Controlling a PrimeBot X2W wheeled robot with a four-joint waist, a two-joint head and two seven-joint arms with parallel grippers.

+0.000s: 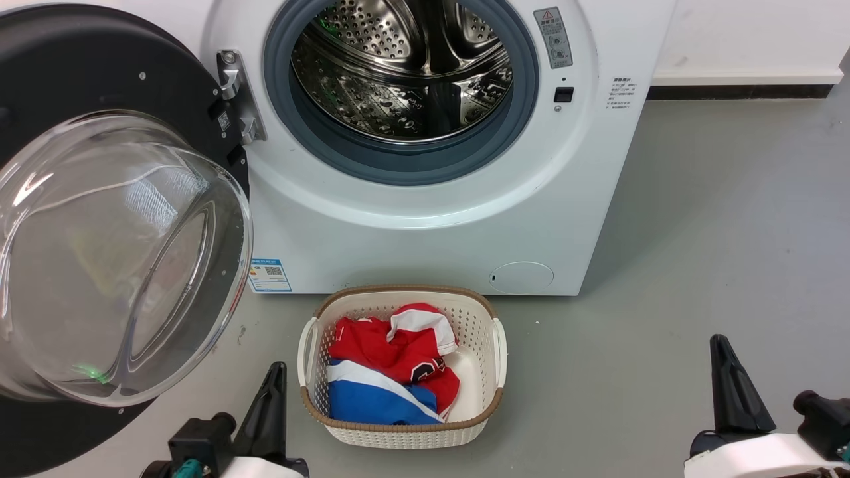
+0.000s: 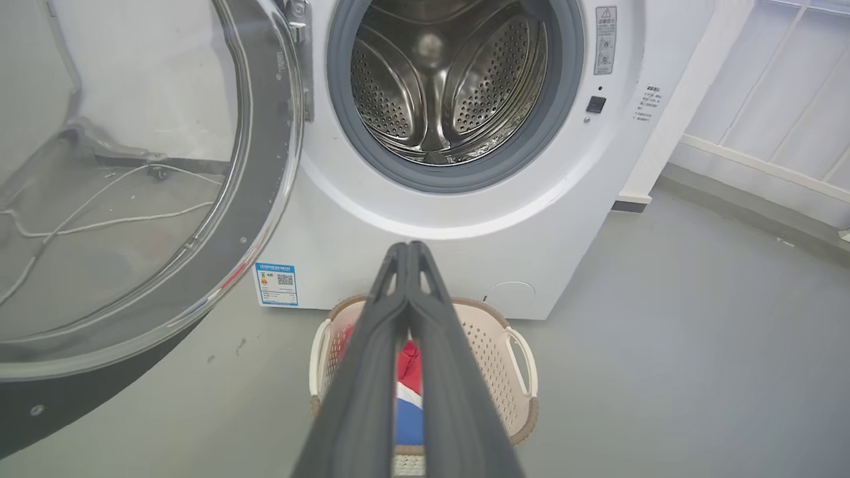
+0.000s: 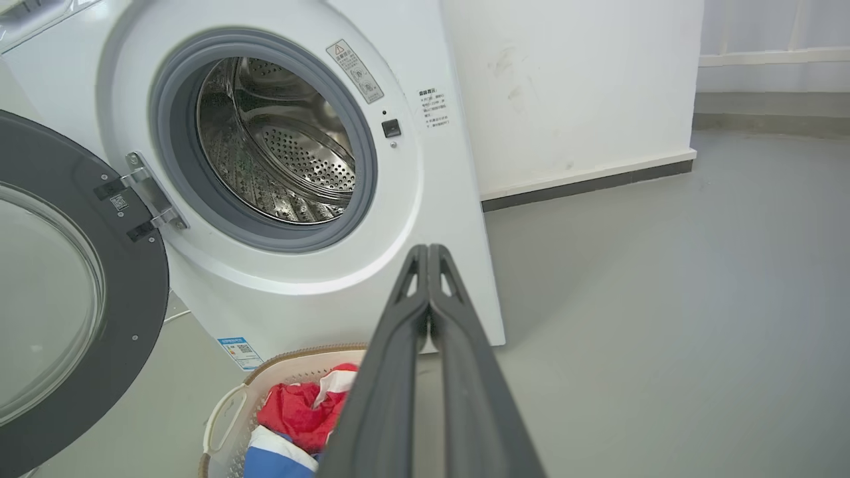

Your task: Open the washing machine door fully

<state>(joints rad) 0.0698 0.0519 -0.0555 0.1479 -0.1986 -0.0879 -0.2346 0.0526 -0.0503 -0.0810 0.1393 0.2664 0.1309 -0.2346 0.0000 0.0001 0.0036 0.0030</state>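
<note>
Gleaming round black washing machine door (image 1: 113, 259), glass-bowled.

The washing machine door (image 1: 99, 73) is showing a glossy black ring around a clear glass centre. The machine body (image 1: 412, 245) is looking white, with a grey rubber ring (image 1: 398, 169) and a shiny steel drum (image 1: 398, 73) dotted with small holes. The cream basket (image 1: 475, 318), brown at its rim, is holding red, white and blue clothes (image 1: 392, 365). The floor (image 1: 697, 232) is appearing plain grey.
</note>
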